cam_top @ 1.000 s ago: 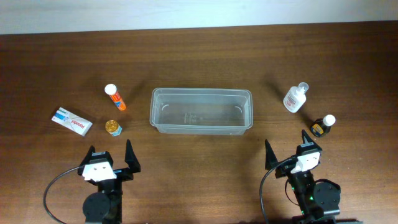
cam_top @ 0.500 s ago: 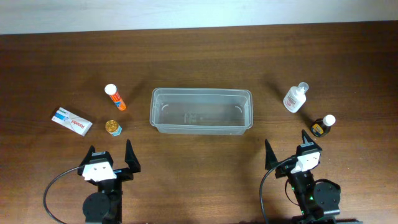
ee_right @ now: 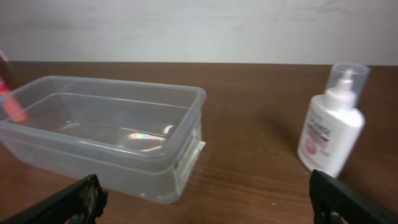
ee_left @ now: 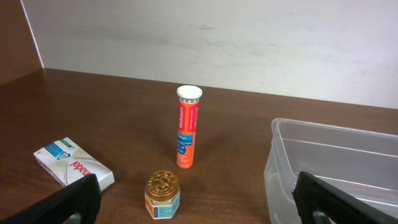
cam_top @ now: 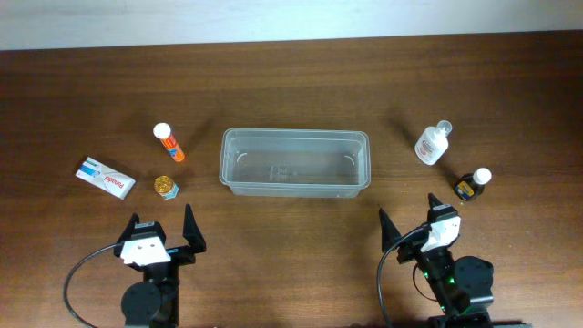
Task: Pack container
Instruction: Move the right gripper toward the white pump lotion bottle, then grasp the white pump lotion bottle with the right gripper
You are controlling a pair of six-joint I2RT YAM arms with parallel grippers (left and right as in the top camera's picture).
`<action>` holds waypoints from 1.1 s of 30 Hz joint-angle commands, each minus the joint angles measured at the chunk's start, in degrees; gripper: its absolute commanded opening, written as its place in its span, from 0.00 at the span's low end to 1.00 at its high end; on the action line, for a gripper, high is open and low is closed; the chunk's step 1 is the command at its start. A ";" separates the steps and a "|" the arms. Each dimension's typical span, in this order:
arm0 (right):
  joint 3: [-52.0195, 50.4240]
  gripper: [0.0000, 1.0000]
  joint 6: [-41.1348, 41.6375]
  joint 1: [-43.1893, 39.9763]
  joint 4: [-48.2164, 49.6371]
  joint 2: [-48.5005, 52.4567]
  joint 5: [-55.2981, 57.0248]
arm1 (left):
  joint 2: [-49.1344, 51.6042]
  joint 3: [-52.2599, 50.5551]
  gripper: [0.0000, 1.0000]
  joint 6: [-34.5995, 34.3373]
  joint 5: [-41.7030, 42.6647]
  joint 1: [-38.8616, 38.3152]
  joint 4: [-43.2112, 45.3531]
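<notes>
Container [cam_top: 294, 162] sits empty at table centre, judged reachable by both arms. Left gripper [cam_top: 162, 219] at seven o'clock and right gripper [cam_top: 407, 208] at five o'clock are spread wide, holding nothing. Tube [cam_top: 168, 143], jar [cam_top: 165, 187] and box [cam_top: 106, 177] wait at nine o'clock; pump bottle [cam_top: 433, 143] and dark bottle [cam_top: 472, 183] at three.

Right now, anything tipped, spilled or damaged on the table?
Nothing stands out. The container sits upright and empty; the orange tube, small jar and pump bottle stand upright; the white box lies flat. No spills visible.

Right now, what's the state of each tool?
left tool: open, holding nothing
right tool: open, holding nothing
</notes>
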 commanded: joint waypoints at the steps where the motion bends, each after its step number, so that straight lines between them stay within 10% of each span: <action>1: 3.17 0.99 2.32 0.42 1.03 0.13 -2.60 | -0.50 -0.59 0.99 1.11 -0.02 0.28 0.15; 9: 26.23 0.98 -3.63 -1.36 -8.28 6.93 2.23 | -0.50 -0.59 0.99 1.11 -0.02 0.28 0.15; 24: 86.60 0.98 -13.11 -7.76 -50.10 60.63 2.45 | -0.50 -0.59 0.99 1.11 -0.02 0.28 0.15; 33: 92.21 0.98 -14.23 -11.56 -58.07 81.24 6.75 | -0.50 -0.59 0.99 1.11 -0.02 0.28 0.15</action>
